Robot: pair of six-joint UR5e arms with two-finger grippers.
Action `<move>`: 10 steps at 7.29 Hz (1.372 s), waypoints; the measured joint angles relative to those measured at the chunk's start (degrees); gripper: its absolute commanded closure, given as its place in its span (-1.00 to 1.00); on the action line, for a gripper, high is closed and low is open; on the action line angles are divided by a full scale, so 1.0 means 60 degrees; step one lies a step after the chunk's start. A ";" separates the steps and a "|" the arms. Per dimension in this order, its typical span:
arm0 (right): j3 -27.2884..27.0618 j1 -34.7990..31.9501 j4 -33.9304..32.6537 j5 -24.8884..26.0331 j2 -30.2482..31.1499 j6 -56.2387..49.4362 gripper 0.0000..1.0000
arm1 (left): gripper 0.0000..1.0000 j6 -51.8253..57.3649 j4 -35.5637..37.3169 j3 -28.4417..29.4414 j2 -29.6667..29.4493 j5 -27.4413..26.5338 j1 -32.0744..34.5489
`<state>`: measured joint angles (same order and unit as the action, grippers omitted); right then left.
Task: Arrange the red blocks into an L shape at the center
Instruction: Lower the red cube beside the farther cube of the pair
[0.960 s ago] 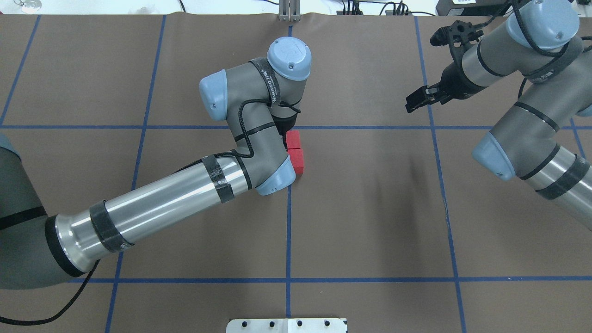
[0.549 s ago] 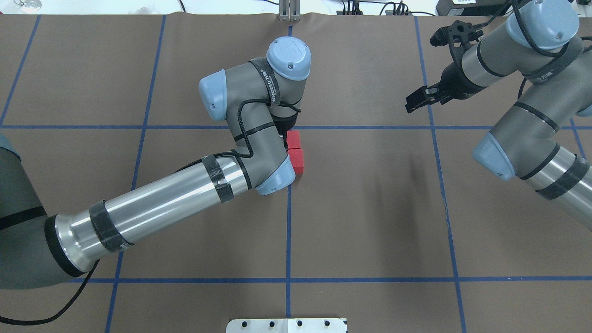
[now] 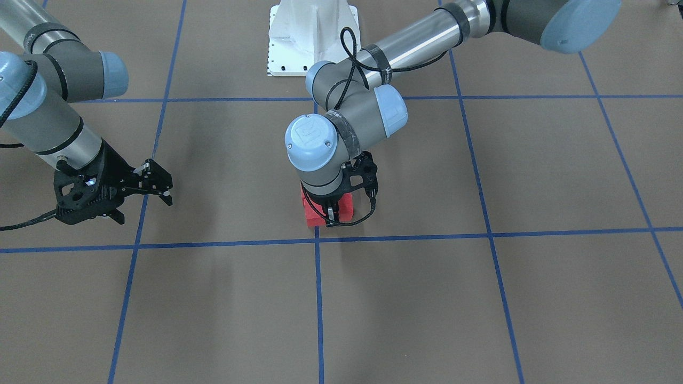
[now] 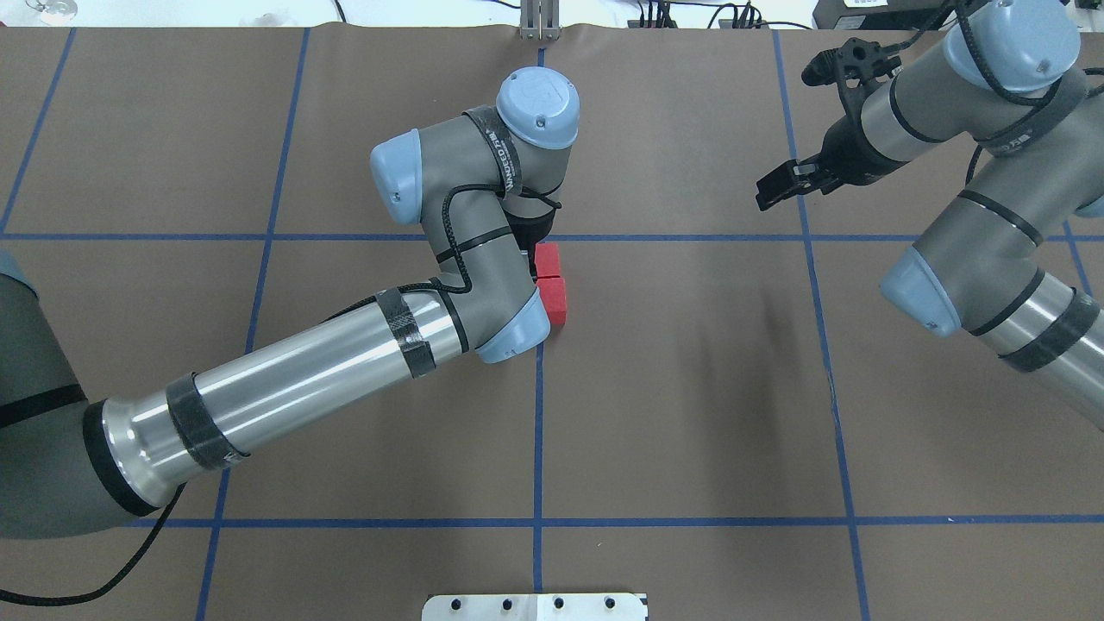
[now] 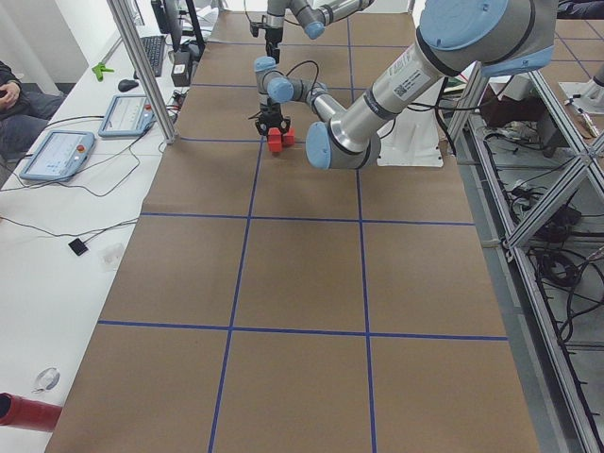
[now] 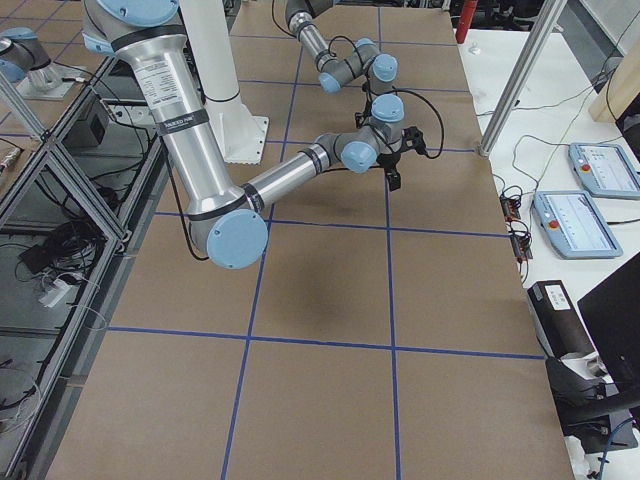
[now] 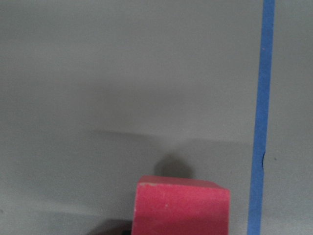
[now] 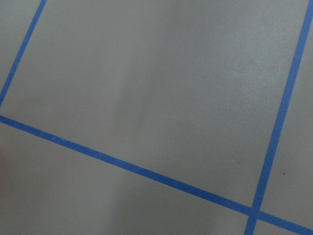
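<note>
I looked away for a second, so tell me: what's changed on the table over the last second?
Nothing visibly changed. The left arm's tool is still down at the red blocks beside the center. The right arm's tool still hangs off to its side, away from them.

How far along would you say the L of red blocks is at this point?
Done: two red blocks lie touching beside the center. In hand: the left tool is down over a third block beside them; grip unclear. Left: let go, retreat, check the L. The right tool idles open.
</note>
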<state>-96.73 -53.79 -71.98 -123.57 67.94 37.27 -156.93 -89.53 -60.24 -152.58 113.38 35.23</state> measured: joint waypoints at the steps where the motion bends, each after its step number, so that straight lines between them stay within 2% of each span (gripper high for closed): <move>1: -0.0002 0.0000 0.0000 0.0000 0.0000 0.0000 -0.98 | 0.09 0.0002 -0.0003 -0.0004 0.0000 0.0000 0.0000; 4: -0.0012 0.0000 0.0000 0.0000 0.0000 0.0000 -0.98 | -0.24 -0.0015 0.0004 -0.0008 0.0000 0.0000 -0.0010; 7: -0.0019 0.0000 0.0000 0.0000 0.0000 0.0000 -0.98 | -0.32 -0.0028 0.0010 -0.0027 -0.0005 0.0000 -0.0012; 8: -0.0019 0.0000 0.0000 0.0000 0.0000 0.0000 -0.98 | -0.41 -0.0020 0.0010 -0.0032 -0.0004 0.0000 -0.0012; 9: -0.0013 0.0000 0.0000 0.0000 0.0000 0.0000 -0.98 | -0.99 -0.0007 0.0010 -0.0036 -0.0002 0.0000 -0.0012; 10: -0.0008 0.0000 -0.0003 0.0004 0.0000 0.0000 -0.98 | -1.00 0.0020 0.0024 -0.0037 0.0000 0.0000 -0.0012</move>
<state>-96.78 -53.79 -72.00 -123.55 67.94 37.27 -156.81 -89.39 -60.46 -152.58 113.38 35.16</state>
